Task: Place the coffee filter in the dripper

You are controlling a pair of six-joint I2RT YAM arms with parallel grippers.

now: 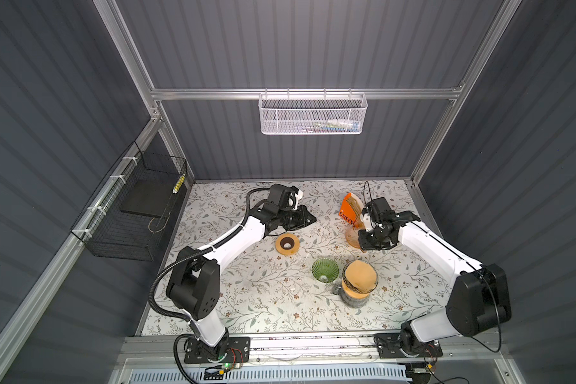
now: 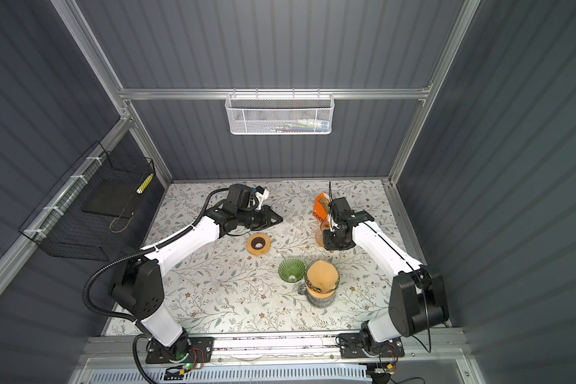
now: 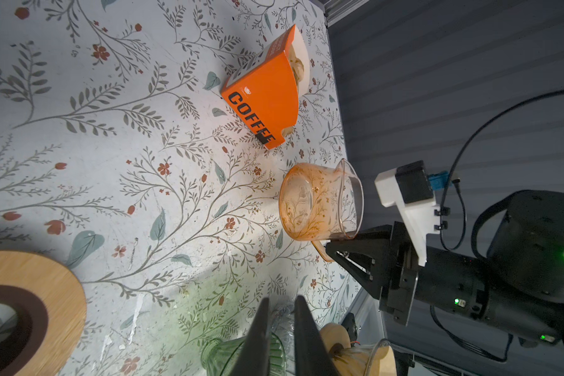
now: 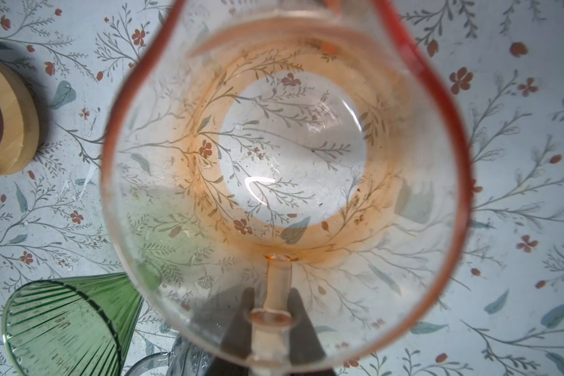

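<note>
An orange COFFEE box (image 1: pixel 347 210) (image 3: pixel 264 97) stands at the back right, with brown paper filters (image 3: pixel 297 66) showing in its open side. A green ribbed glass dripper (image 1: pixel 325 270) (image 2: pixel 291 270) (image 4: pixel 66 325) sits in the middle of the table. Beside it, another brown filter (image 1: pixel 359 276) rests in a clear cone on a glass jug. My right gripper (image 1: pixel 363 240) (image 4: pixel 271 299) is shut on the handle of an empty orange glass carafe (image 1: pixel 351 237) (image 3: pixel 316 201) (image 4: pixel 293 146). My left gripper (image 1: pixel 313 219) (image 3: pixel 280 312) is shut and holds nothing, hovering behind the wooden ring.
A wooden ring (image 1: pixel 287 244) (image 3: pixel 30 309) (image 4: pixel 4 123) with a dark centre lies left of the dripper. A white mesh basket (image 1: pixel 311 113) hangs on the back wall. A black wire basket (image 1: pixel 130 212) hangs on the left wall.
</note>
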